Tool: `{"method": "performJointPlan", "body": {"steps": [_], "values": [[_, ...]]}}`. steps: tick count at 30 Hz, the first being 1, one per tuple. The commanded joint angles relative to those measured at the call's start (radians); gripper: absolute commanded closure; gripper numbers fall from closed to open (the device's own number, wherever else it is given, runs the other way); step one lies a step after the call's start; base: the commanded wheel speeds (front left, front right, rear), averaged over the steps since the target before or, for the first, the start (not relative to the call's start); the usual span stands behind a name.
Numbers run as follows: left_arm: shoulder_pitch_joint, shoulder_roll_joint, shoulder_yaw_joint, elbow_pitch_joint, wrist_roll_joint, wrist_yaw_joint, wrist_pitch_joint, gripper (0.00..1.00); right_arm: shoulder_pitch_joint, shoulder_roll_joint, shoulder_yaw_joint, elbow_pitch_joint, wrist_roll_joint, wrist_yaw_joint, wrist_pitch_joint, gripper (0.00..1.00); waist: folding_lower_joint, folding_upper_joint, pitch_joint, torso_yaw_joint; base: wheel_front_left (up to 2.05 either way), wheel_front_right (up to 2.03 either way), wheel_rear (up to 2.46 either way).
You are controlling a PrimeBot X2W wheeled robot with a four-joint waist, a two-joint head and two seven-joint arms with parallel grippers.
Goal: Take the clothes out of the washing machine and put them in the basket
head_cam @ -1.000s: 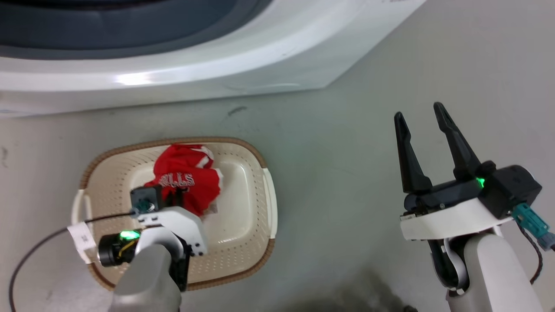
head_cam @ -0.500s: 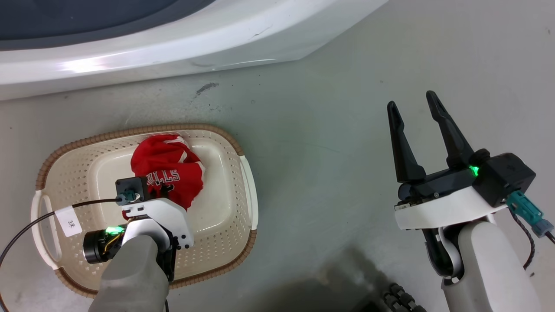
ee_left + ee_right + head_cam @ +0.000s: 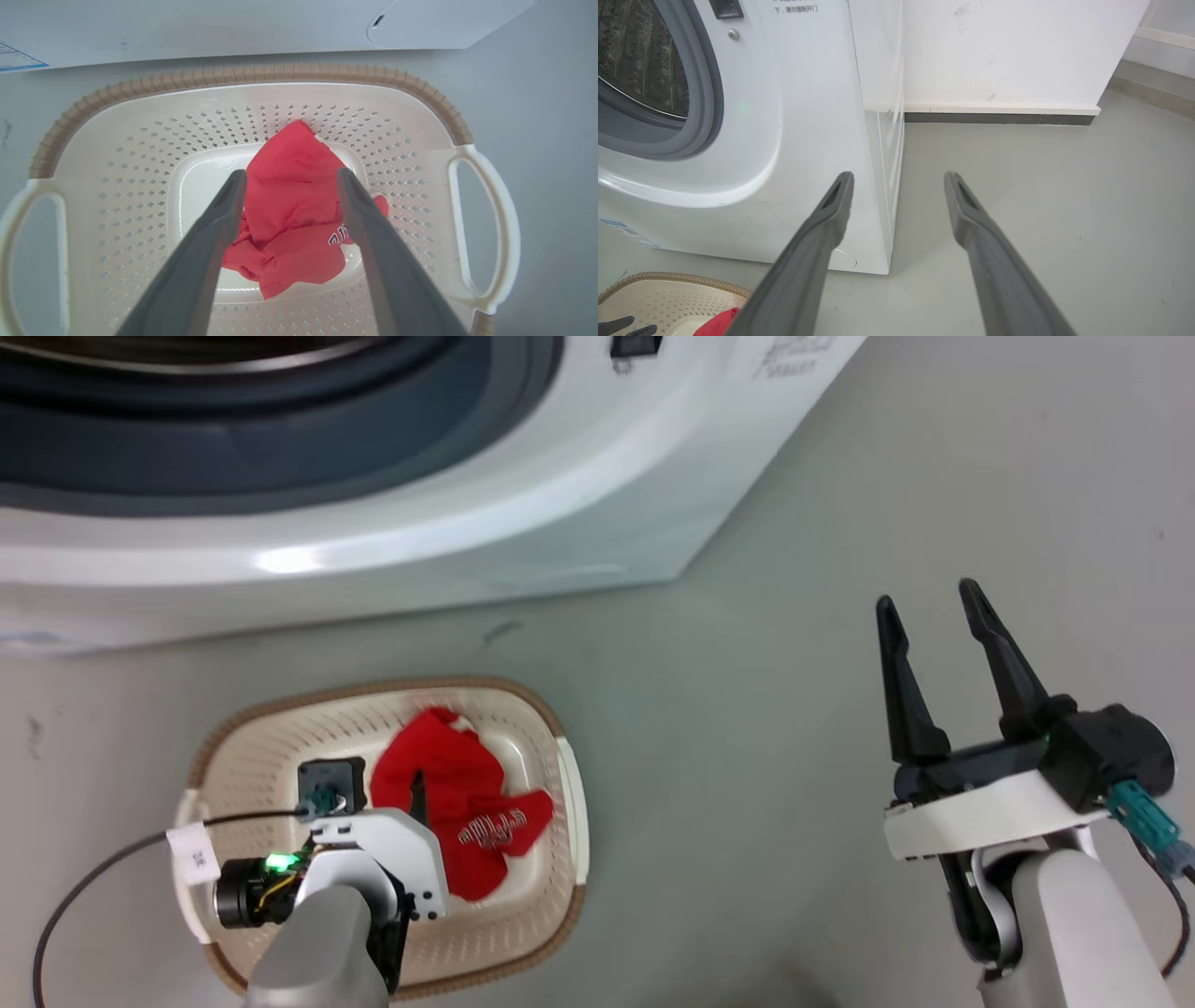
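Your left gripper (image 3: 290, 173) hangs over the basket (image 3: 261, 73), fingers spread and gripping nothing. The red garment (image 3: 294, 224) lies crumpled on the basket's bottom, seen between and under those fingers; you cannot tell from here whether they touch. The head view gives you white lettering (image 3: 492, 823) on a fold, while the left wrist view catches just its edge. Your right gripper (image 3: 929, 597) is spread and empty above the floor (image 3: 747, 709), beside the washer (image 3: 808, 140). The right wrist view shows the washer's steel drum (image 3: 640, 56) only at its left edge.

Bright, even light; glare on washing machine (image 3: 280, 560).
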Motion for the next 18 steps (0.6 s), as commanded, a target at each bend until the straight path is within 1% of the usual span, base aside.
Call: {"method": "performJointPlan", "body": {"steps": [1, 10, 18], "values": [[0.022, -0.001, 0.001, -0.012, 0.004, -0.004, -0.002, 0.0, 0.015, 0.0, -0.006, 0.003, -0.005, -0.001, -0.002, 0.0, -0.0001, 0.0, -0.081, 0.034, 0.0, 0.0, 0.0], [0.201, -0.021, 0.014, -0.256, 0.036, 0.0, -0.002, 0.0, 0.107, 0.0, -0.054, -0.018, -0.041, -0.001, 0.025, 0.0, -0.0001, 0.0, -0.243, 0.082, 0.0, 0.0, 0.0], [0.31, -0.032, 0.033, -0.493, 0.064, 0.002, -0.002, 0.0, 0.175, 0.0, -0.082, -0.077, -0.053, -0.001, 0.069, 0.0, -0.0001, 0.0, -0.32, 0.112, 0.0, 0.0, 0.0]]}}
